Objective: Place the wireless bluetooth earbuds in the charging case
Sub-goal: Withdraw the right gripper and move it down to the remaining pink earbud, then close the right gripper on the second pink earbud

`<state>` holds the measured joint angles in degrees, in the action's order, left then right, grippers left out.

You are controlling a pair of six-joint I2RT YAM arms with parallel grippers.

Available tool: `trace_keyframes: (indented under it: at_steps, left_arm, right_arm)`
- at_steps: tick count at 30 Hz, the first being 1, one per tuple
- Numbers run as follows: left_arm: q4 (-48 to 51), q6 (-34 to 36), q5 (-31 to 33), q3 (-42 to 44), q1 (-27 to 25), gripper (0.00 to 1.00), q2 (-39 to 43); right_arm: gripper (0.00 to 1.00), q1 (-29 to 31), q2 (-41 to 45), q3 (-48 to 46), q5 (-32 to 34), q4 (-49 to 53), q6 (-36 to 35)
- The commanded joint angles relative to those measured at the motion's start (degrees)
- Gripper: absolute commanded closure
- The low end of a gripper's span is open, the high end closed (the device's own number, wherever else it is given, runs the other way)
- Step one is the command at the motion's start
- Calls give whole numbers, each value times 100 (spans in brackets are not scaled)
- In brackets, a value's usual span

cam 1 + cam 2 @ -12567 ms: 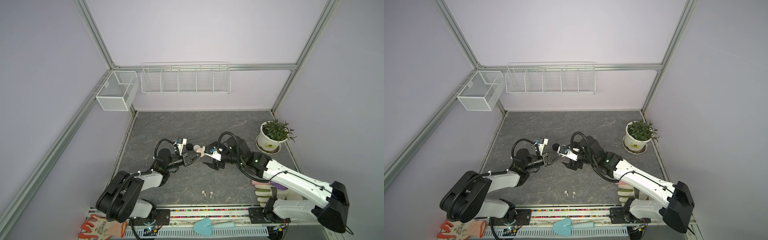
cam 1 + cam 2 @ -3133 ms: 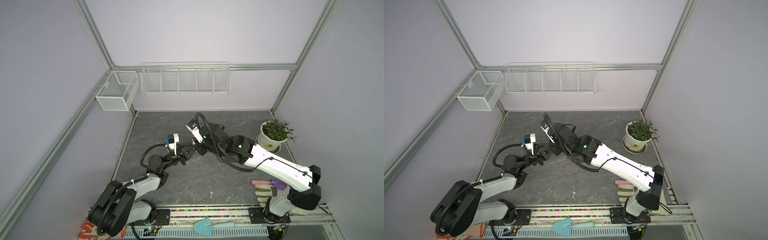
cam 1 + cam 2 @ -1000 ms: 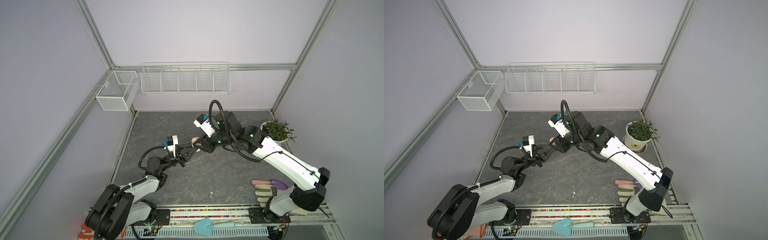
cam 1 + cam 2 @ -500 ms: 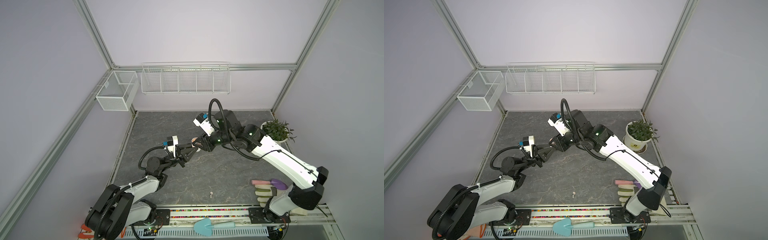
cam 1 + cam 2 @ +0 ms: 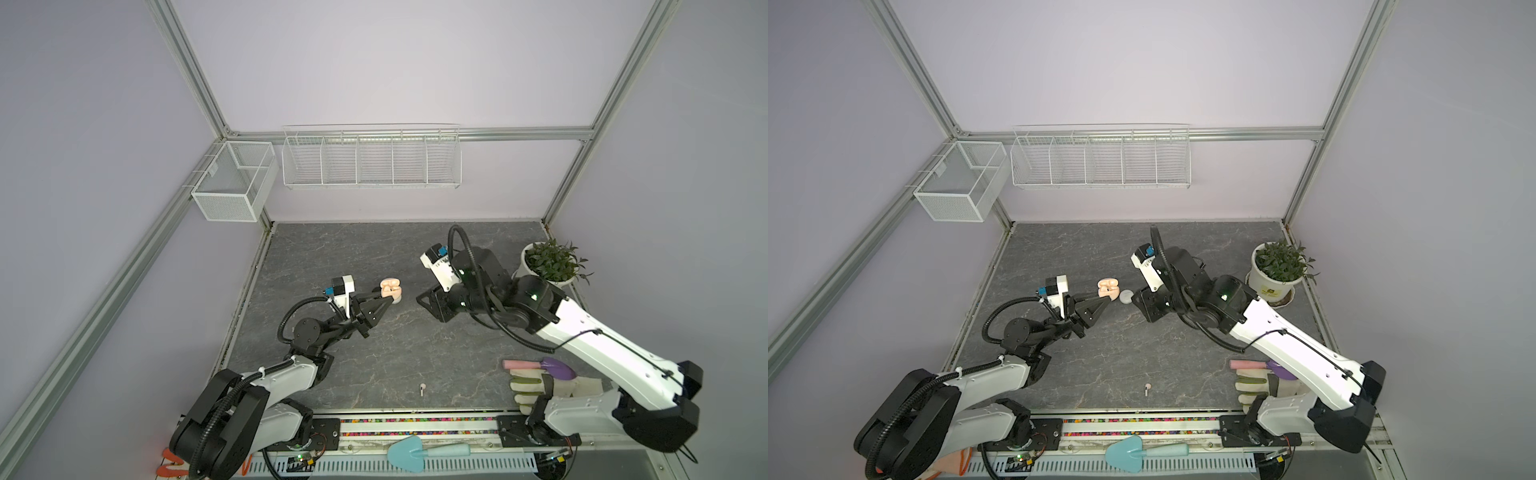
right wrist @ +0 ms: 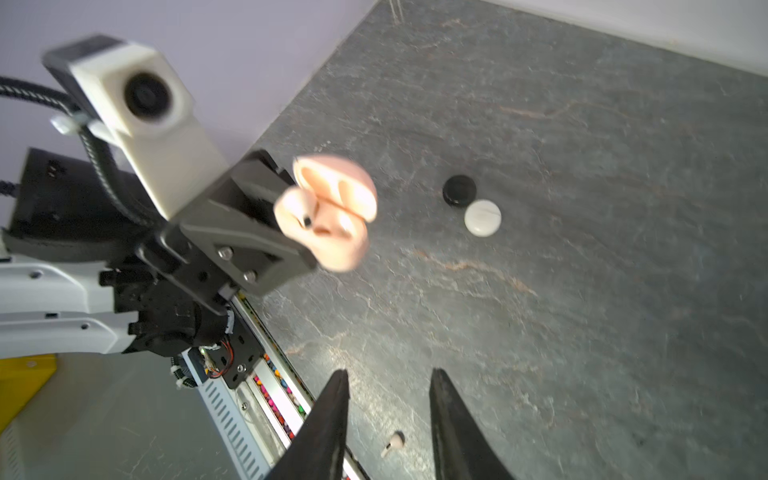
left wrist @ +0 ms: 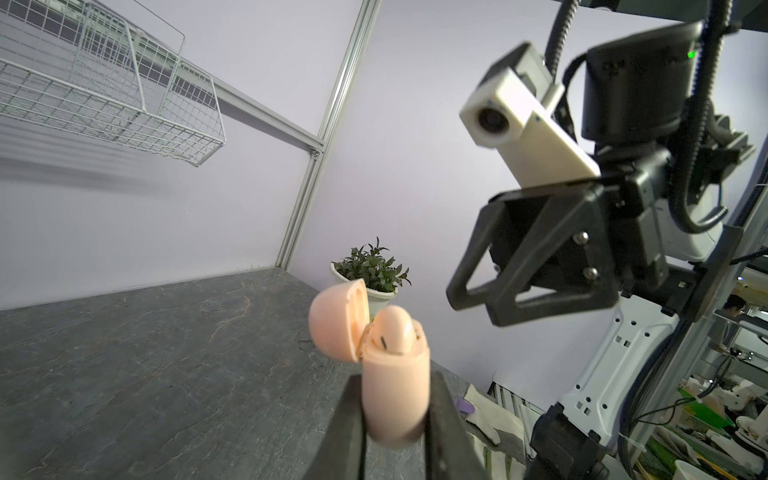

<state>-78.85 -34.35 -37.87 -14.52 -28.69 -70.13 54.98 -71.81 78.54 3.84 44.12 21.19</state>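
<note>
Left tool (image 5: 388, 302) clamps the open pale pink plastic charging case (image 5: 391, 286). Your right tool (image 6: 388, 374) is parted and empty. Centre it over the tiny pale pink stemmed earbud (image 6: 394, 441) lying well ahead of it, then pinch gently.

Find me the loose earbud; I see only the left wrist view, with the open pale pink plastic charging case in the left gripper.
Observer: A small pale stemmed earbud lies alone on the dark grey stone-patterned table, near its front edge.
Operator: List anything else lying there.
Observer: A round black case and a round white case lie side by side near the table's middle.
</note>
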Motion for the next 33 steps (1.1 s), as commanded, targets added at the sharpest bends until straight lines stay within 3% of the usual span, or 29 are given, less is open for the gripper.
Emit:
trace_keyframes:
  at_steps: [1, 4, 8, 15, 22, 33]
  left_arm:
    - [-224, -114, 128, 102, -23, 100, 119]
    - [-223, -186, 306, 200, -23, 100, 164]
    - [-157, -187, 519, 470, -27, 100, 350]
    - [889, 118, 769, 499, -23, 100, 1124]
    - [2228, 515, 1036, 461, -23, 100, 2087]
    - [2054, 470, 878, 373, -28, 100, 1942]
  right_arm:
    - [63, 227, 305, -832, 891, 77, 1014]
    - [62, 410, 329, -1596, 829, 62, 1617]
    - [59, 654, -254, -2030, 25, -87, 2083]
    - [57, 1180, -1565, -2043, -532, -504, 2047]
    - [48, 1457, -2113, -2112, -489, -568, 2105]
    - [51, 1467, -2291, -2356, -498, -737, 2311]
